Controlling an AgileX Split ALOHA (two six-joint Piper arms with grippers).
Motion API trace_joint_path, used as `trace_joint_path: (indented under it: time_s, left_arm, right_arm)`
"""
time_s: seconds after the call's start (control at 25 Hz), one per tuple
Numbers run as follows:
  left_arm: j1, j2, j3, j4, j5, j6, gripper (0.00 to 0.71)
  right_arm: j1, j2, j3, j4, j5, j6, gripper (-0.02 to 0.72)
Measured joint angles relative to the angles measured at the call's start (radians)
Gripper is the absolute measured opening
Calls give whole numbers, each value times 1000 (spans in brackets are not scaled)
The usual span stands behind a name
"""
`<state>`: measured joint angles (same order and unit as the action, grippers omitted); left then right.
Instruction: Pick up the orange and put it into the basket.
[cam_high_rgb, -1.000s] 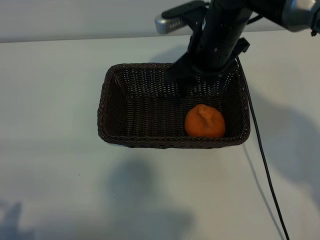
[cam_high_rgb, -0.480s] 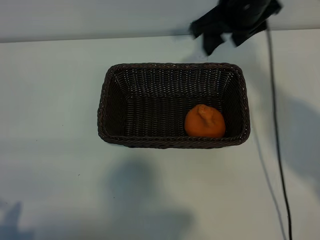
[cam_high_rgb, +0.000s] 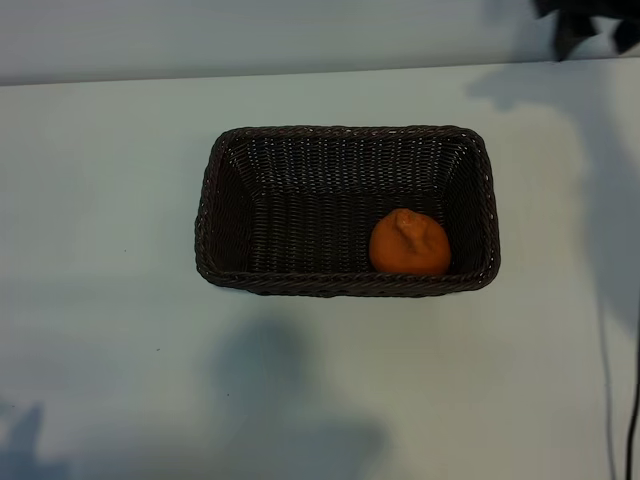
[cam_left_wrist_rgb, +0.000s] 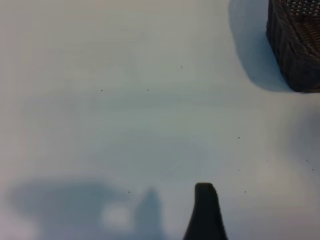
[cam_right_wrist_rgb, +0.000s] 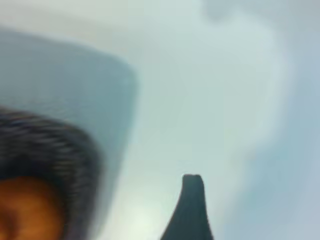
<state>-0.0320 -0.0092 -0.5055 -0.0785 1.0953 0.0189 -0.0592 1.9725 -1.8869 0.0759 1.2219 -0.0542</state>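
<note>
**Exterior view first: orange in the basket, both arms clear of it**

Exterior view: we see the basket (cam_high_rgb: 345, 210) near the middle of the pale surface (cam_high_rgb: 110, 200), long side across the picture. The orange (cam_high_rgb: 409, 243) lies inside it on the woven floor, in the near right corner, against the near wall and close to the right wall, its small bump pointing up. At the top right corner a dark piece of the right arm (cam_high_rgb: 585, 20) shows, well apart from the basket, and its shadow falls on the surface below it. We can make out its end effector, blurred, from this camera. A thin black cable (cam_high_rgb: 632, 430) runs along the right edge. We see nothing of the left arm in this picture.

Left wrist view: we look down on bare surface with one dark fingertip (cam_left_wrist_rgb: 205, 212) of the left end effector at the picture's edge. It holds nothing, and its fingers stand wide apart. One corner of the basket's woven wall (cam_left_wrist_rgb: 295, 45) shows at a distance, with its shadow beside it.

Right wrist view: we see one dark fingertip (cam_right_wrist_rgb: 190, 210) of the right end effector over pale surface, empty, fingers spread wide. A blurred stretch of the basket's rim (cam_right_wrist_rgb: 50, 145) and part of the orange (cam_right_wrist_rgb: 25, 210) sit to one side, apart from the fingertip.
</note>
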Motion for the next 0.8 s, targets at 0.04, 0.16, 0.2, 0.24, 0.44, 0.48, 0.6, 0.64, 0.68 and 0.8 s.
trace_joint_path:
  time_s: [0.04, 0.16, 0.2, 0.24, 0.44, 0.48, 0.6, 0.64, 0.68, 0.8]
  left_arm:
    - [0, 0, 0, 0, 0, 0, 552]
    - [0, 0, 0, 0, 0, 0, 552]
    - [0, 0, 0, 0, 0, 0, 552]
    - [0, 0, 0, 0, 0, 0, 552]
    - [0, 0, 0, 0, 0, 0, 552]
    - [0, 0, 0, 0, 0, 0, 552]
    - [0, 0, 0, 0, 0, 0, 552]
    - [0, 0, 0, 0, 0, 0, 552]
    - [0, 0, 0, 0, 0, 0, 552]
    - [0, 0, 0, 0, 0, 0, 552]
  right_arm:
    - [-26, 0, 0, -2, 0, 0, 593]
    - [-89, 0, 0, -2, 0, 0, 593]
    - [-107, 0, 0, -2, 0, 0, 593]
    - [-125, 0, 0, -2, 0, -1, 593]
    - [-192, 0, 0, -2, 0, -1, 593]
    - [-201, 0, 0, -2, 0, -1, 593]
    - [-219, -10, 0, -2, 1, -2, 590]
    - [-221, -19, 0, 0, 2, -3, 587]
    - [-224, -31, 0, 0, 5, -3, 584]
    - [-224, -90, 0, 4, 7, -3, 581]
